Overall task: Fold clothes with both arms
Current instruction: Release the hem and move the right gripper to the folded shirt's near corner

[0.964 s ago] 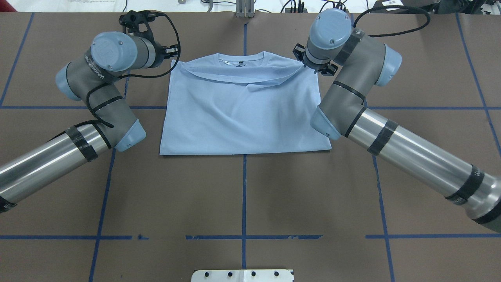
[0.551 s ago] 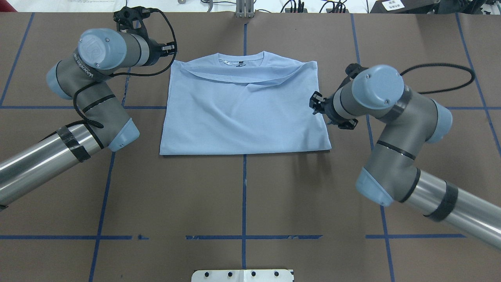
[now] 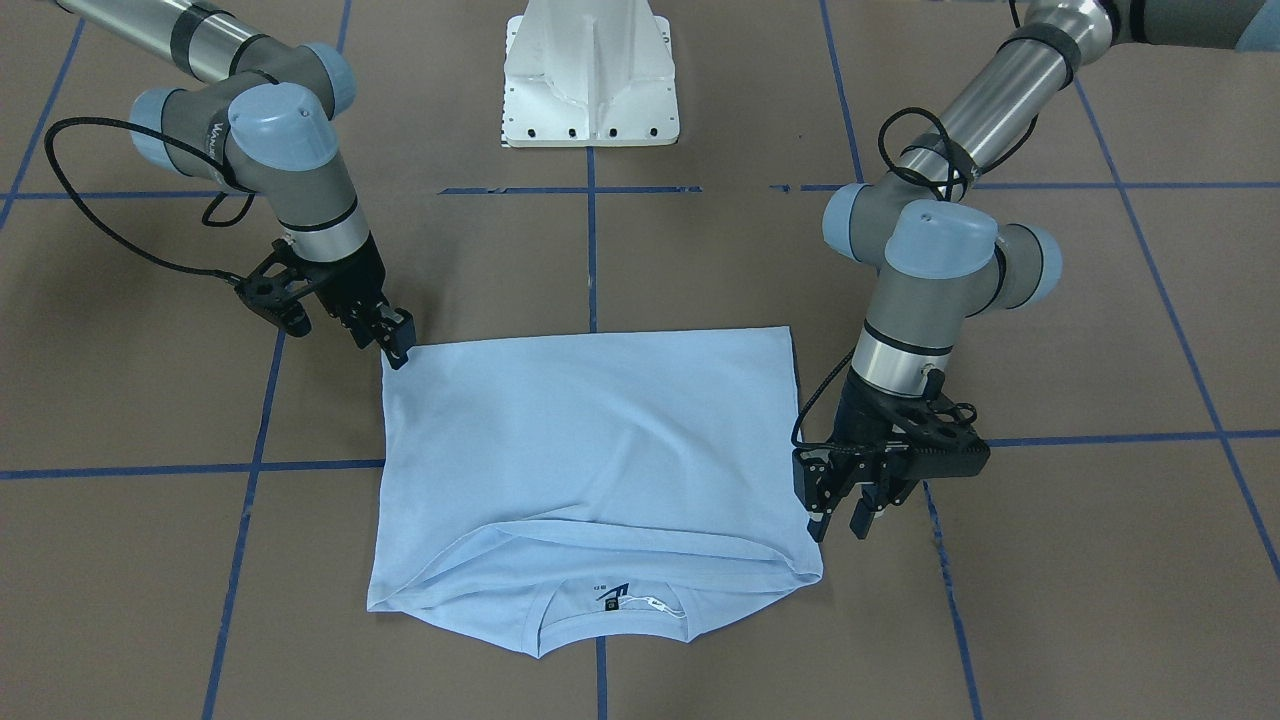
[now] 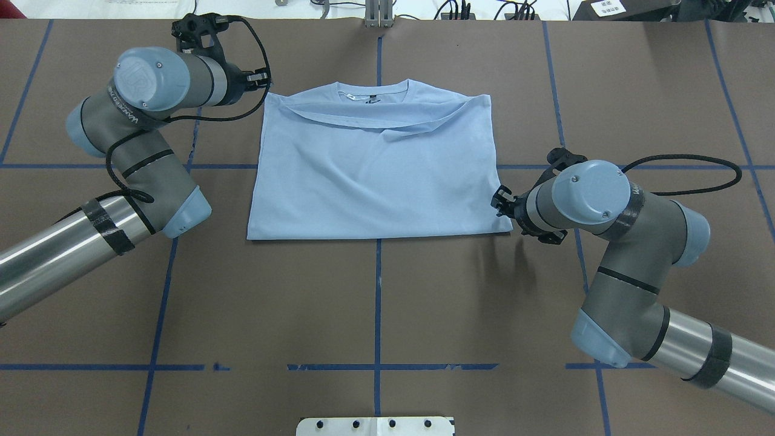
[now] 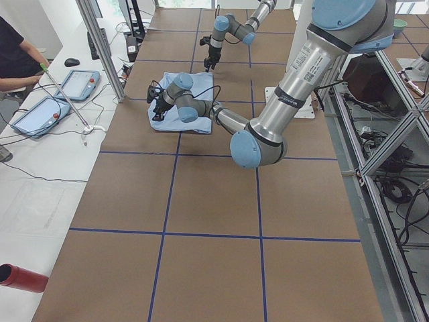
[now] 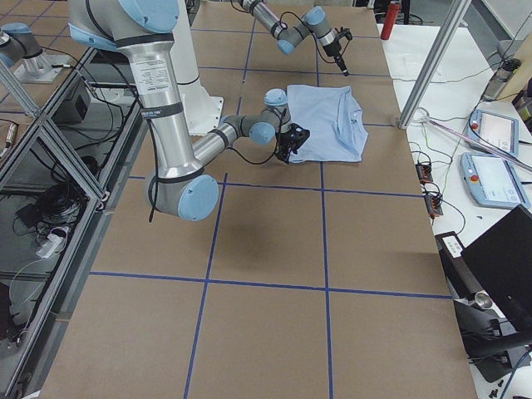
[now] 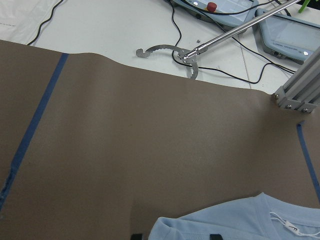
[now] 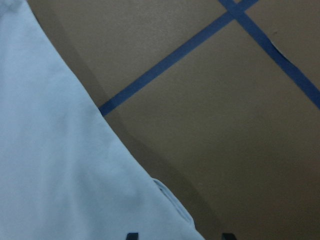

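Left claw (image 3: 838, 524) open, empty | right claw (image 3: 396, 345) open, empty | T-shirt (image 3: 590, 440) neck label (image 3: 612, 597) writing unreadable

Here's the T-shirt (image 4: 375, 175): soft, matt light blue knit cloth, smooth apart from a few gentle creases. The tabletop (image 4: 272, 303) is covered in a flat, dull brown paper-like sheet, striped with blue tape (image 4: 376, 303). Now the left arm (image 4: 48, 260) and the right arm (image 4: 751, 369): glossy polished silver metal tubes, matt grey joint shells and smooth light blue plastic-looking caps, while the left end effector (image 3: 838, 522) and the right end effector (image 3: 398, 350) are matt black and the pedestal (image 3: 590, 75) is smooth, glossy white.
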`<action>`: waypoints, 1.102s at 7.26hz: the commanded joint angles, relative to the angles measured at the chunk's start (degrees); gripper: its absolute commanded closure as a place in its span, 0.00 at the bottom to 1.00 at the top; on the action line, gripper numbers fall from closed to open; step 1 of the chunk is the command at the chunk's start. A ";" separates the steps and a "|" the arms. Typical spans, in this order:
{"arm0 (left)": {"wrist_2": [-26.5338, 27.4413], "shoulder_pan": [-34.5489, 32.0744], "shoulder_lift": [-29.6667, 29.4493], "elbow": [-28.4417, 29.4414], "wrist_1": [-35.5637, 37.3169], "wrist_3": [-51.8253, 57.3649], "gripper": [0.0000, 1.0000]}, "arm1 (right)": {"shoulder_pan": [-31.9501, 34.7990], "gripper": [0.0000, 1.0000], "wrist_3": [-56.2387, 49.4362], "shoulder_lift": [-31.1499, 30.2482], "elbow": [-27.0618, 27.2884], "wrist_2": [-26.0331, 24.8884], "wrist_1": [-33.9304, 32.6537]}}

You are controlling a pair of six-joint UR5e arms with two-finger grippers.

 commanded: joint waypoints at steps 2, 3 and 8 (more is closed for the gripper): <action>0.09 0.01 0.08 -0.03 0.09 0.03 0.46 | -0.80 0.35 0.06 0.68 -1.10 0.02 0.08; 0.09 0.01 0.08 -0.03 0.09 0.03 0.46 | -0.97 0.35 0.06 0.77 -1.36 0.02 0.17; 0.09 0.01 0.25 -0.03 0.18 0.11 0.46 | -1.24 1.00 0.41 1.03 -1.81 0.02 0.34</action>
